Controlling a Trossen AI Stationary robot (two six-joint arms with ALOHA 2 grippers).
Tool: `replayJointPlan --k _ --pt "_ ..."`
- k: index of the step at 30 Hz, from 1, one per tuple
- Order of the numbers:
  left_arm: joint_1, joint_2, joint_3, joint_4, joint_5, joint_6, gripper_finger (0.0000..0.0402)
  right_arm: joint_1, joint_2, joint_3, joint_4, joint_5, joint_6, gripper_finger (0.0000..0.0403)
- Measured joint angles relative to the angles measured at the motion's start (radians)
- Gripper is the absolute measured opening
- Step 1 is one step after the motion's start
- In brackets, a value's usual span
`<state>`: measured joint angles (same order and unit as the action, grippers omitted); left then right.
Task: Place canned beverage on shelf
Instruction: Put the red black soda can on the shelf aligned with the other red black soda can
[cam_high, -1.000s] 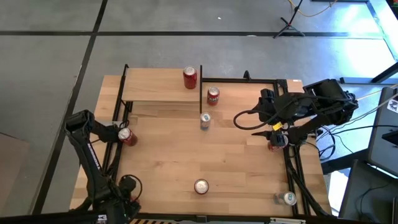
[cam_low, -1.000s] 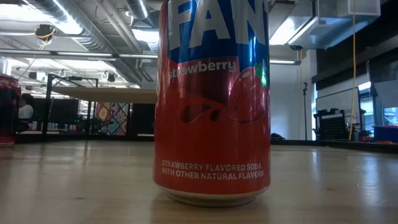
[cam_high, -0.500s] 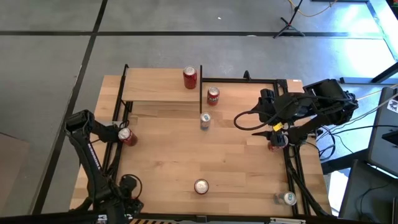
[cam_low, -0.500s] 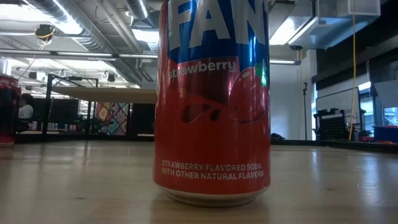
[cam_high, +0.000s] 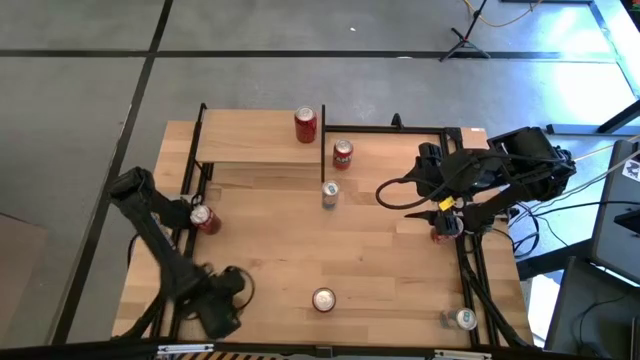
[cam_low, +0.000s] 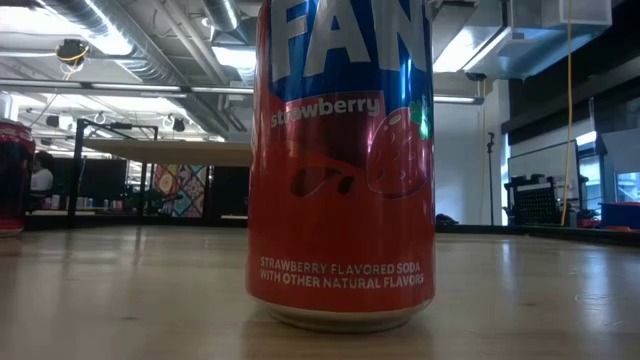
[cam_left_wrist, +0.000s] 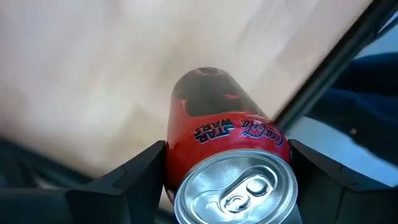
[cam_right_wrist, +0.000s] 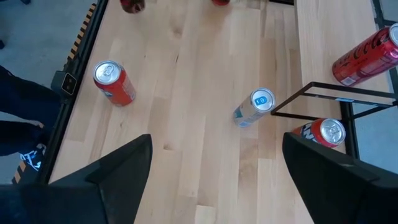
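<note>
My left gripper (cam_high: 197, 215) is over the table's front left part, shut on a red Coca-Cola can (cam_left_wrist: 227, 140). The shelf (cam_high: 255, 137), a light-wood board on black posts, stands at the far left with a red can (cam_high: 305, 124) upright on it. My right gripper (cam_right_wrist: 214, 180) is open and empty above the table's right side (cam_high: 428, 172). A red Fanta can (cam_low: 340, 160) stands upright near the front edge (cam_high: 323, 298). My left gripper pinches the red can between its two fingers, one on each side of its wall near the top rim (cam_left_wrist: 177, 168). The can's silver top (cam_left_wrist: 239, 190) faces the wrist camera. Whether its bottom rests on the table I cannot tell.
A red can (cam_high: 342, 153) stands on the table just right of the shelf, and a silver can (cam_high: 330, 193) in front of it. A red can (cam_high: 440, 232) sits under the right arm and another can (cam_high: 465, 318) at the front right corner.
My left arm's lower links have swung toward the table's right along the front edge. Its gripper has moved too, and is shut on the red can.
</note>
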<state>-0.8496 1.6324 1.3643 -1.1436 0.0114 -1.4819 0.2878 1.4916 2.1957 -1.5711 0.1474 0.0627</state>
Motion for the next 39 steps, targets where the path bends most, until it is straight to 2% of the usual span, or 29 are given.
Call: replayJointPlan --k 7,12,19,25,39 --pt "0.282 -0.029 0.0 -0.061 0.003 0.564 0.0265 0.0 0.022 0.001 0.001 0.004 0.052 0.0348" --pt "0.479 -0.029 0.0 -0.068 -0.011 0.949 0.0266 0.0 0.062 0.001 0.004 0.045 0.084 0.0348" --pt "0.656 -0.017 0.0 -0.064 -0.012 1.343 0.0267 0.0 0.124 0.001 0.007 0.053 0.112 0.0348" --pt "0.709 0.054 0.0 -0.063 0.012 1.489 0.0268 0.0 0.161 0.0 0.006 0.053 0.141 0.0348" --pt "0.711 0.099 0.002 0.009 0.009 1.544 0.0272 0.0 0.163 0.0 0.005 0.106 0.142 0.0348"
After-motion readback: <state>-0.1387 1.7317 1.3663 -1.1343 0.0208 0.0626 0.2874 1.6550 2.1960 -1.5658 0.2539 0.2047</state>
